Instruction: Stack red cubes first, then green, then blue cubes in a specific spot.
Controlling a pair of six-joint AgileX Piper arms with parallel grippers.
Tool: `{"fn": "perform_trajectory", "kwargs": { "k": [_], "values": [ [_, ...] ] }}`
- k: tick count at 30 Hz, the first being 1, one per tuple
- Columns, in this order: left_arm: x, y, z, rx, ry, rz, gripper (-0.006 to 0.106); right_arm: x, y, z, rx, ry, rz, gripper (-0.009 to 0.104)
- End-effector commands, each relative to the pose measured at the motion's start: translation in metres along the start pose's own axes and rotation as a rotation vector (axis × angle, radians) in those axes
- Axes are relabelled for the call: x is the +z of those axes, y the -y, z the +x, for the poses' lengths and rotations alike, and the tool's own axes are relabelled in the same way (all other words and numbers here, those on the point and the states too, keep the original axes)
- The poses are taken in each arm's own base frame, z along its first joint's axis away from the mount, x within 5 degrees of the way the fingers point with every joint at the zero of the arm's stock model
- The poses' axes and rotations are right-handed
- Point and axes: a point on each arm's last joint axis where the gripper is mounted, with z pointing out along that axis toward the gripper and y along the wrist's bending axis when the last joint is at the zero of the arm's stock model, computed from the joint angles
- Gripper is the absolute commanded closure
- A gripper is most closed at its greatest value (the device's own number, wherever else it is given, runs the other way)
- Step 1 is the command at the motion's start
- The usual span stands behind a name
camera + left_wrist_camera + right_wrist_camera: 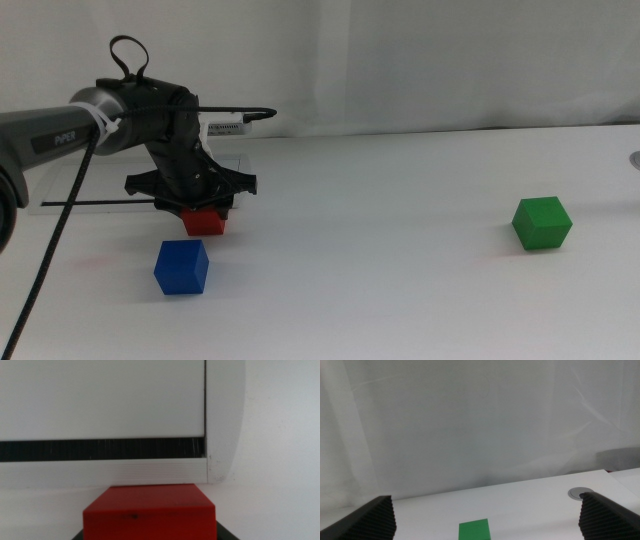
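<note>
Red cube (205,222) sits on the white worktop (380,270) toward the left of the middle view, directly beneath the left claw (203,207), which comes down over it from above. In the left wrist view the red cube (150,512) fills the lower centre, with dark claw parts showing at its lower corners; whether the jaws actually press on the cube I cannot tell. Just beyond the cube lies a flat panel (102,435) with a pale ribbed frame and a dark slot across it; in the middle view the same panel (70,190) lies flat behind the left arm.

The blue cube (181,266) rests just in front of the red one, near it but apart. The green cube (542,222) stands well apart, on the right side of the worktop, with bare white surface between.

The right claw (488,532) hangs above the worktop with its ribbed dark jaws spread wide and nothing between them; the green cube (474,529) shows between them, lower down. A small round grey fitting (580,493) is set into the worktop near the far edge.

The worktop is plain matte white. Behind it hangs a pale, softly creased curtain (470,420) that closes off the room.
</note>
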Motion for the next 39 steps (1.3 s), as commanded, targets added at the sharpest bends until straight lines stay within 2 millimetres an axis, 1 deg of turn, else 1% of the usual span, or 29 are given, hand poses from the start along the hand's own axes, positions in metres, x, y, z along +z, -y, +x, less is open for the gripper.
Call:
{"fn": "perform_trajectory", "kwargs": {
  "k": [1,2,3,6,9,11,13,16,19,22,25,28,31,35,39],
  "values": [
    [-0.002,0.000,-0.002,-0.017,0.008,0.002,0.080,0.000,0.000,0.001,-0.008,0.005,0.004,-0.008],
    [-0.002,0.000,-0.002,-0.017,0.008,0.002,0.091,0.000,0.000,0.001,-0.008,0.005,0.004,-0.008],
    [-0.018,0.001,-0.003,-0.023,0.035,0.015,0.103,0.000,0.000,0.001,-0.008,0.005,0.004,-0.008],
    [-0.041,0.007,-0.002,-0.011,0.074,0.028,0.103,0.000,0.000,0.001,-0.008,0.005,0.004,-0.008],
    [-0.068,0.022,0.004,0.008,0.106,0.048,0.103,0.000,0.000,0.001,-0.008,0.005,0.004,-0.008],
    [-0.087,0.036,0.010,0.019,0.129,0.065,0.103,0.000,0.000,0.001,-0.008,0.005,0.004,-0.008],
    [-0.102,0.055,0.020,0.033,0.146,0.092,0.103,0.000,0.000,0.001,-0.008,0.005,0.004,-0.008],
    [-0.114,0.089,0.039,0.067,0.137,0.122,0.103,0.000,0.000,0.001,-0.008,0.005,0.004,-0.008],
    [-0.116,0.120,0.060,0.105,0.097,0.127,0.103,0.000,0.000,0.001,-0.008,0.005,0.004,-0.008],
    [-0.117,0.146,0.079,0.120,0.112,0.096,0.103,0.000,0.000,0.001,-0.008,0.005,0.004,-0.008],
    [-0.118,0.166,0.093,0.103,0.136,0.088,0.103,0.000,0.000,0.001,-0.008,0.005,0.004,-0.008],
    [-0.113,0.175,0.100,0.076,0.118,0.093,0.103,0.000,0.000,0.001,-0.008,0.005,0.004,-0.008],
    [-0.105,0.179,0.104,0.059,0.078,0.101,0.103,0.000,0.000,0.001,-0.008,0.005,0.004,-0.008],
    [-0.097,0.180,0.107,0.030,0.050,0.088,0.103,0.000,0.000,0.001,-0.008,0.005,0.004,-0.008],
    [-0.083,0.178,0.112,-0.005,0.020,0.059,0.103,0.000,0.000,0.001,-0.008,0.005,0.004,-0.008]
  ]
}}
